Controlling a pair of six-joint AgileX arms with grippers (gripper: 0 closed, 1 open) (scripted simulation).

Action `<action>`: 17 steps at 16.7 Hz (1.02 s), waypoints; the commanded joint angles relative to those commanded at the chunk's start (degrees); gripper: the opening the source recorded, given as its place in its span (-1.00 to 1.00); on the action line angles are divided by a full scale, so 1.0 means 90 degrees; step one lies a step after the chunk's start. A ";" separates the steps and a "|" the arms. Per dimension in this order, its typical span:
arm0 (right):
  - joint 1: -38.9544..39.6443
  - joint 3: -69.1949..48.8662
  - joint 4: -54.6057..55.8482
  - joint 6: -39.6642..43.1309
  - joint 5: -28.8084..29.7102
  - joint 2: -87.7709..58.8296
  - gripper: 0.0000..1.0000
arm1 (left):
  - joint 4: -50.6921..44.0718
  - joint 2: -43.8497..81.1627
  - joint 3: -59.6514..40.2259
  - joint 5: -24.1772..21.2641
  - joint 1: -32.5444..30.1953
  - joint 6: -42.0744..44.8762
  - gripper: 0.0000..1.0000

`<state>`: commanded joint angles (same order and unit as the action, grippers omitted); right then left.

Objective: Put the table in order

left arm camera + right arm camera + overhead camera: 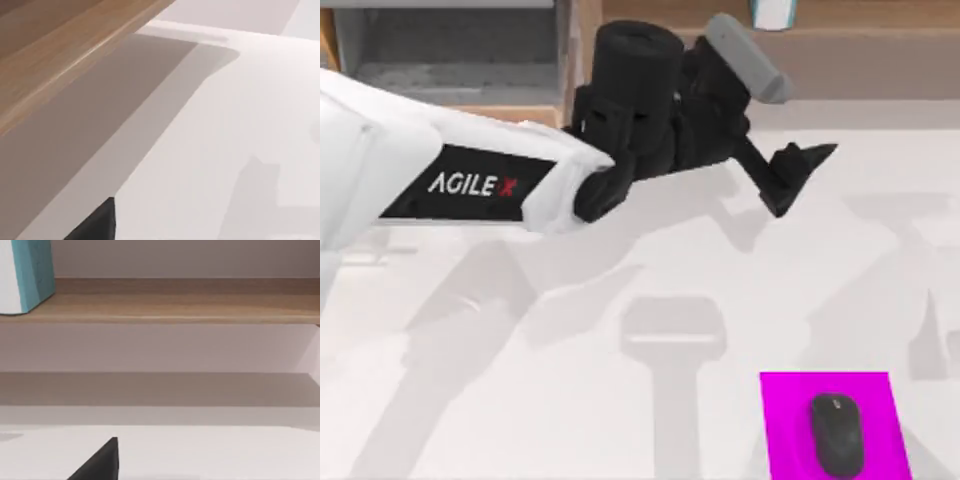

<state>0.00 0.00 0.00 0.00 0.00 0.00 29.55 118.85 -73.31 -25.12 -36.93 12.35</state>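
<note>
With the left gripper (800, 170) hovering above the table (520, 400) beside the wooden shelf unit (880, 60), finger state indeterminable, a withdrawal appears at hand; next move likely draws the left arm back out of view, leaving the mouse (837, 432) on the magenta mat (790, 400)

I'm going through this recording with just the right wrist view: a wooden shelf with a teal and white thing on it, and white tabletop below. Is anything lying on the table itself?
Observer: Yes. A black mouse lies on a magenta mat, at the lower right of the table in the top view.
Operator: Where is the left arm?
Observer: It reaches in from the left, with the left tool near the middle, just in front of the wooden shelf unit.
Operator: Is it near the mouse?
Observer: No, the left tool is well apart from the mouse and mat.
</note>
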 joint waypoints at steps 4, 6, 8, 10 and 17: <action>0.0000 0.0000 0.0000 0.0000 0.0000 0.0000 1.00 | 0.2215 -0.0359 0.2153 -0.0575 0.1937 0.2417 1.00; 0.0000 0.0000 0.0000 0.0000 0.0000 0.0000 1.00 | 0.3202 -0.0591 0.3321 -0.0840 0.3042 0.3596 1.00; 0.0000 0.0000 0.0000 0.0000 0.0000 0.0000 1.00 | 0.4107 -0.0849 0.4340 -0.1112 0.4210 0.4755 1.00; 0.0000 0.0000 0.0000 0.0000 0.0000 0.0000 1.00 | 0.4892 -0.1062 0.5132 -0.1368 0.5377 0.5880 1.00; 0.0000 0.0000 0.0000 0.0000 0.0000 0.0000 1.00 | 0.6605 -0.0778 0.5834 -0.1191 0.8085 0.8535 1.00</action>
<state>0.00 0.00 0.00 0.00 0.00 0.00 89.00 111.85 -20.80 -35.83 35.83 89.16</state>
